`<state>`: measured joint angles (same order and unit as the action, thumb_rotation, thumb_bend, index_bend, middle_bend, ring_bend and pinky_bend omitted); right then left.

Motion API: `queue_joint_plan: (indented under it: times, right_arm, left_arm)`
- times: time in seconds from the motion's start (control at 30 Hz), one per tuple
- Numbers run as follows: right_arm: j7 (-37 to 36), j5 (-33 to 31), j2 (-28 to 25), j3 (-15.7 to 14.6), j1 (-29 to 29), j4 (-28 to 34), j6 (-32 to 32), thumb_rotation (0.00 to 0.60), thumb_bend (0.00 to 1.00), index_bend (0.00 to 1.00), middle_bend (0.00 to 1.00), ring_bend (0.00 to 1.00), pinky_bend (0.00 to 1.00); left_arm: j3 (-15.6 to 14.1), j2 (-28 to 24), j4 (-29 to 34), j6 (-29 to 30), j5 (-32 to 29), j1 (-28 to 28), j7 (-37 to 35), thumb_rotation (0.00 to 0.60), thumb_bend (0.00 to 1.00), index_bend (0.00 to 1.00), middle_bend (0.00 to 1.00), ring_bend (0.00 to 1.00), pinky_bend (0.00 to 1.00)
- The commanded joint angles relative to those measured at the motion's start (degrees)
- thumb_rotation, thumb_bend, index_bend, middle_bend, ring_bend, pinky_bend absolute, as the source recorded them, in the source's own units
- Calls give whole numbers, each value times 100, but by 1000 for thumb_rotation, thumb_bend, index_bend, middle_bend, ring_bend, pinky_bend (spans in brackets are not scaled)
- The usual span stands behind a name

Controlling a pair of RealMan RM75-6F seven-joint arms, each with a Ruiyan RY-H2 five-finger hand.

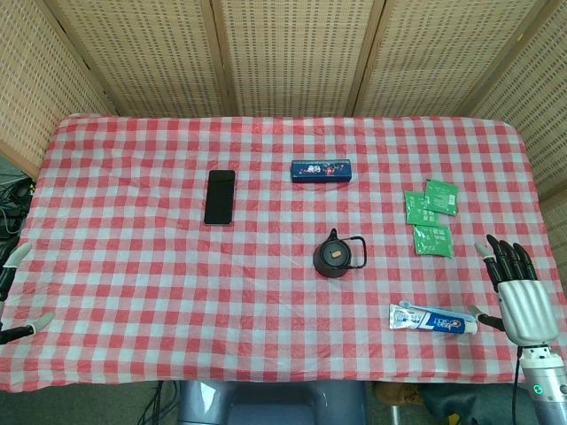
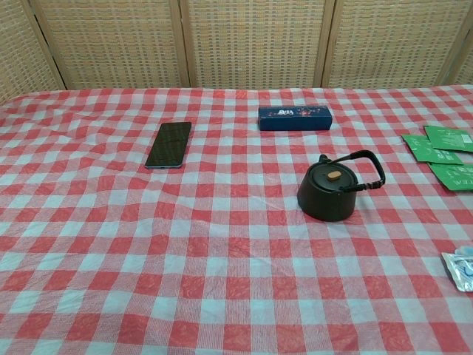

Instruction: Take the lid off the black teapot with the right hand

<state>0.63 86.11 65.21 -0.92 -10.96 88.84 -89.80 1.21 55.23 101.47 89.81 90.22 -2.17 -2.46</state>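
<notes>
**Lid on, right hand waiting off to the side**

The black teapot (image 2: 330,194) sits mid-table (image 1: 133,292) with its lid (image 2: 332,177) on, tan knob up. The right hand (image 1: 518,292) hovers at the table's right edge, fingers spread, empty, by the toothpaste tube (image 1: 428,320). Only fingertips of the left hand (image 1: 16,292) show; it's open and empty. Blue box (image 2: 294,117), writing unreadable; phone (image 2: 169,144); green packets (image 1: 431,215).
</notes>
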Motion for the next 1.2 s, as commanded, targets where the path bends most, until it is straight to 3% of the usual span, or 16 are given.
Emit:
queue_joint_plan:
  times: [0.03,0.3,0.5,0.63,0.73,0.83,1.0,1.2]
  right_arm:
    - [-22,-6,-6,29,17,7,55,600,0,41,0,0,0]
    - [-197,167,-54,146,-180,147,351,600,0,77,0,0,0]
    - [-139,129,-444,640,-1101,841,1422,600,1,265,0,0,0]
    - [-59,-505,-651,1130,-1828,1331,2477,600,145,419,0,0,0]
    - [186,-1229,-607,1480,-2375,1479,3229,600,255,450,0,0,0]
    - [616,-1804,-435,1640,-2782,1442,3674,600,338,455,0,0,0]
    - [1431,-2621,177,1693,-3418,1061,4071,600,399,456,0,0,0]
    - [2127,-3343,824,1519,-3857,658,4170,600,419,461,22,0,0]
  left_arm:
    - [-14,4,-18,-3,6,9,-13,600,0,0,0,0,0]
    - [-16,31,-54,65,40,39,-40,600,0,0,0,0,0]
    - [45,109,-51,-104,-73,-65,117,600,0,0,0,0,0]
    - [96,175,-30,-252,-219,-142,277,600,0,0,0,0,0]
    - [144,223,-28,-374,-336,-213,393,600,0,0,0,0,0]
    - [180,256,-30,-471,-442,-266,459,600,0,0,0,0,0]
    - [215,303,-51,-600,-591,-328,545,600,0,0,0,0,0]
    - [237,336,-70,-660,-694,-359,601,600,0,0,0,0,0]
